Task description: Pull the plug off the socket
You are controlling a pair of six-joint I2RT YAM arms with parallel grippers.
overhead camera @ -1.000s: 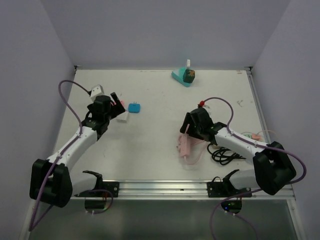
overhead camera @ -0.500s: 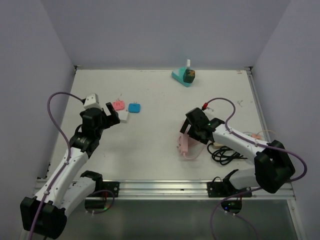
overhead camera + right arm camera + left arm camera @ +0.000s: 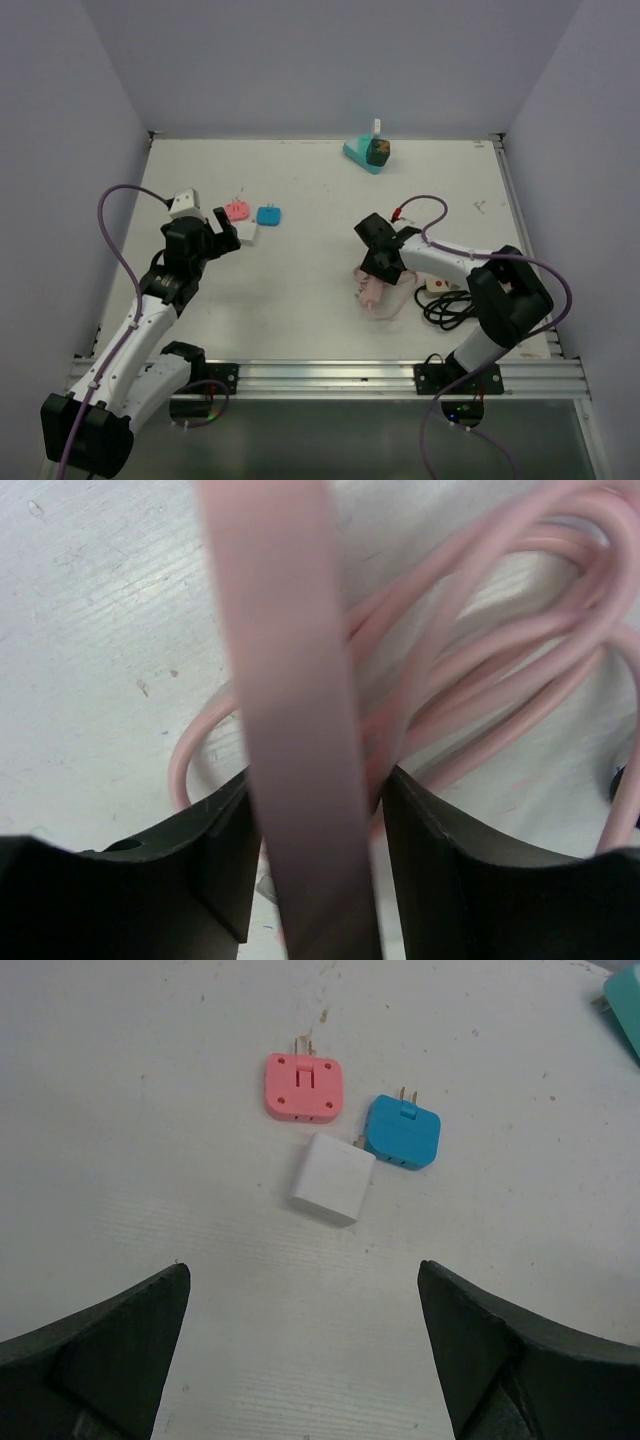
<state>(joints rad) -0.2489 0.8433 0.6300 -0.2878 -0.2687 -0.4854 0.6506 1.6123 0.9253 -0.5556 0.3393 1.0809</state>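
A pink socket strip (image 3: 371, 291) lies on its coiled pink cord (image 3: 490, 670) right of the table's middle. My right gripper (image 3: 374, 276) is down on it, and in the right wrist view its jaws (image 3: 315, 780) are shut on the strip's pink bar (image 3: 290, 680). I cannot make out a plug in the strip. Three loose plugs lie at the left: pink (image 3: 304, 1087), blue (image 3: 402, 1131) and white (image 3: 333, 1178). My left gripper (image 3: 302, 1270) hovers open just short of them (image 3: 222, 230), holding nothing.
A teal block with a dark object (image 3: 367, 152) stands at the back edge. A black cable bundle (image 3: 450, 308) and a small white piece (image 3: 440, 284) lie right of the strip. The white box (image 3: 183, 203) by the left arm's purple cable is its wrist camera.
My left arm has drawn back from the plugs toward the near left. My right gripper has come down onto the pink strip, and its jaws have closed on it.
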